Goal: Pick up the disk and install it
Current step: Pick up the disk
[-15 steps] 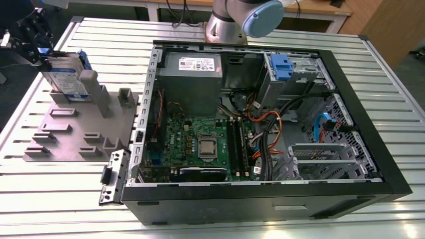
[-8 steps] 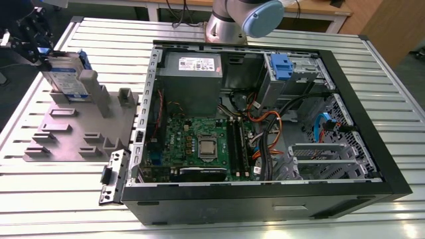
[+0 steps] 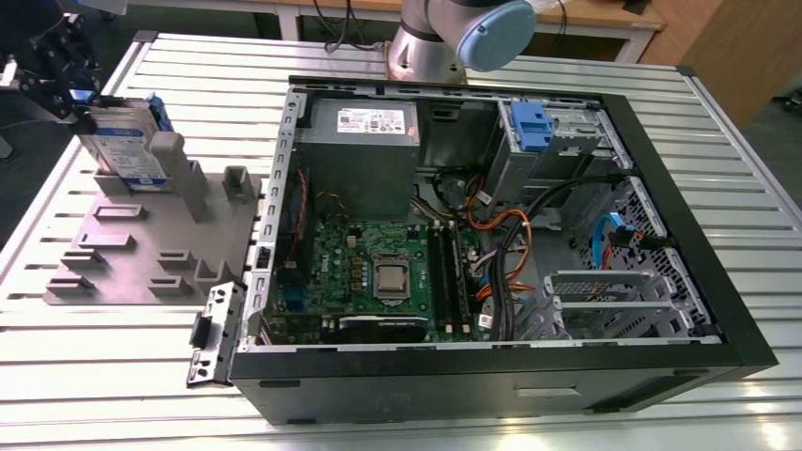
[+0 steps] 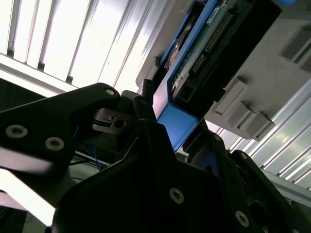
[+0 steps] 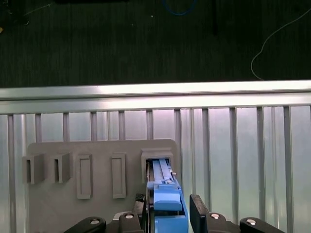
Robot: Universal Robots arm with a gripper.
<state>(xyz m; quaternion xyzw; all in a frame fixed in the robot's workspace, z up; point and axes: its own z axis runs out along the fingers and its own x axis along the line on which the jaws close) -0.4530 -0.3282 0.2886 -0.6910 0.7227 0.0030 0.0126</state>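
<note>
— While the gripper hangs low over the fixture plate, what has it got?

— It is closed down to a narrow gap on the disk. One finger sits on either side of the blue bracket at the drive's upper end, pinching it. The second wrist view shows the gripper in that same pinch. The disk runs away from it with its circuit-board side showing.

— And where does the disk stand?

— Upright on edge in an end slot of the grey plate, with its lower end down in the slot. In the exterior view the disk rises from the far corner of the fixture plate, label facing out, and the gripper is at its top end.

— What's under that?

— A slatted aluminium table. The plate lies flat on it, just beside the open computer case, on the exterior view's left of it.

— Farther out?

— Inside the case are the green motherboard and the grey power supply at the far wall. A small blue latch sits in the drive bay toward the exterior view's right. Beyond the case stands the arm's base. Past the table edge, in the first wrist view, lies dark floor.
</note>
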